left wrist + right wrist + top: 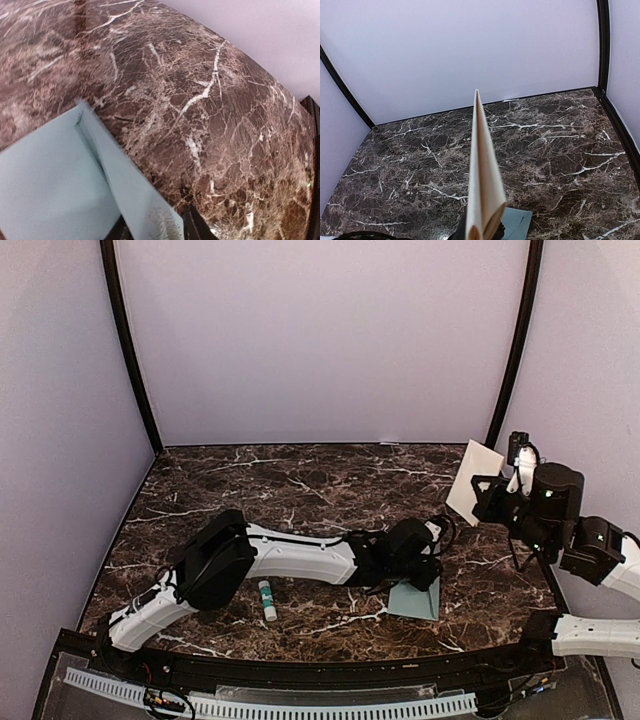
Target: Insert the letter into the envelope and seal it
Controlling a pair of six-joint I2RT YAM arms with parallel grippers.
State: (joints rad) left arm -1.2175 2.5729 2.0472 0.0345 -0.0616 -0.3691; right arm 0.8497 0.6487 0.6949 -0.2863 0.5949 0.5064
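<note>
The pale teal envelope [417, 600] lies on the marble table right of centre. My left gripper [426, 574] is over its far edge. In the left wrist view the envelope [45, 185] fills the lower left, and its flap [135, 195] rises between my dark fingers [194, 225]; the left gripper [152, 229] is closing on it. My right gripper [497, 496] is raised at the right and shut on the folded cream letter [473, 480]. The right wrist view shows the letter [483, 185] edge-on, standing up from the gripper [480, 235], with the envelope [517, 223] below it.
A white glue stick with a green band [266, 600] lies on the table near the left arm's elbow. Pale purple walls with black corner posts [130, 350] enclose the table on three sides. The table's front rim [330, 670] runs along the bottom.
</note>
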